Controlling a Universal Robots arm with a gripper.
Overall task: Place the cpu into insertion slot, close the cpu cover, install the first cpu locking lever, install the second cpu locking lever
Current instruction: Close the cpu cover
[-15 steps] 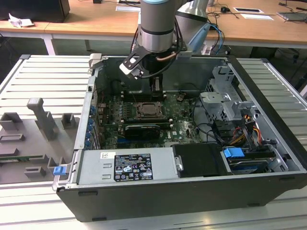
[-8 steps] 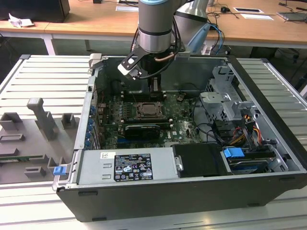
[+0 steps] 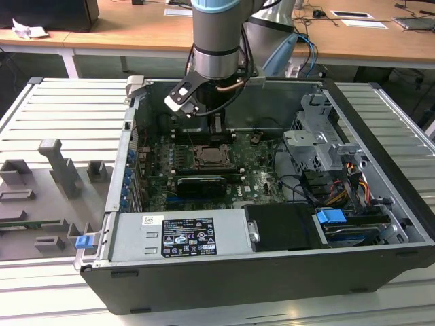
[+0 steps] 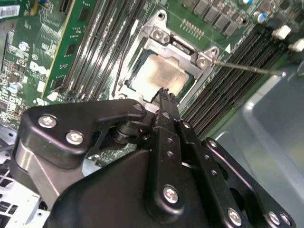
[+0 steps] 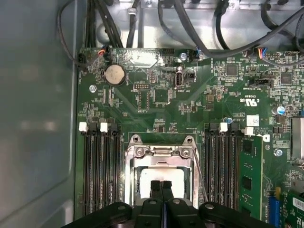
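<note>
Wooden desks [image 3: 136, 30] stand behind a grey tabletop [image 3: 41, 102] carrying an open computer case [image 3: 272, 285], and in the exterior view the arm [image 3: 216, 41] holds its end effector [image 3: 217, 128] inside the case just above the insertion slot [image 3: 213, 157], mid-board near the case's far wall. In the second wrist view the fingers [image 4: 166, 102] are clenched together on nothing, tip just over the cpu [image 4: 161, 76], which lies seated in the slot with the cpu cover [image 4: 159, 34] down around it and a thin lever [image 4: 247, 66] sticking out sideways. In the first wrist view the closed fingertips [image 5: 156, 186] hang over the cpu's pale face, between banks of black memory slots [image 5: 99, 171].
</note>
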